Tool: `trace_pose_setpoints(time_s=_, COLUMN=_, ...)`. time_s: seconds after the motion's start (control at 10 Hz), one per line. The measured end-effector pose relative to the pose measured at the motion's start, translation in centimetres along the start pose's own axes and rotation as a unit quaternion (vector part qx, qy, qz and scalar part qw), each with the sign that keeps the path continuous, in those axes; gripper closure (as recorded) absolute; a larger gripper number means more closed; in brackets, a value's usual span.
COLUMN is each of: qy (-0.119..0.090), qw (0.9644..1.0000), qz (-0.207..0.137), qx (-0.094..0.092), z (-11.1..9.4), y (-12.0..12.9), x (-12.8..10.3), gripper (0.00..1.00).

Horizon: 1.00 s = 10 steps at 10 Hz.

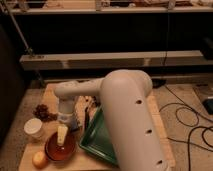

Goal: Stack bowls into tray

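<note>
Pale gripper (62, 135) hung above round brown bowl (52, 150) on wooden bench (50, 94), just left of green rectangular tray (100, 141); grip state couldn't be told.

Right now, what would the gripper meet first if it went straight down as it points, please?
Probably the brown bowl: the gripper points down above its inside, beside the green tray, though depth is hard to judge.

Hand (62, 135) over brown bowl (56, 152); green tray (101, 144) beside.
</note>
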Motion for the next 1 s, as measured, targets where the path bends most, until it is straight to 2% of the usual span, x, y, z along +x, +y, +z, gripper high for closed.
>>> trace_pose_setpoints(time_s=0.1, qy=0.001, qw=1.0000, qz=0.000, qx=0.001, z=-0.1, y=0.0, x=0.0, gripper=0.20)
trace_pose_setpoints(time_s=0.5, qy=0.000, qw=1.0000, qz=0.003, qx=0.002, z=-3.1, y=1.5, x=-0.2, gripper=0.20)
trace_pose_setpoints(time_s=0.8, qy=0.003, qw=1.0000, qz=0.000, qx=0.002, z=-2.9, y=1.6, x=-0.4, gripper=0.20)
trace_pose_setpoints(time_s=0.9, qy=0.017, qw=0.9996, qz=0.016, qx=0.012, z=-2.8, y=1.9, x=-0.4, gripper=0.20)
trace_pose_setpoints(time_s=1.0, qy=0.042, qw=0.9980, qz=0.038, qx=0.027, z=-2.7, y=2.4, x=-0.6, gripper=0.20)
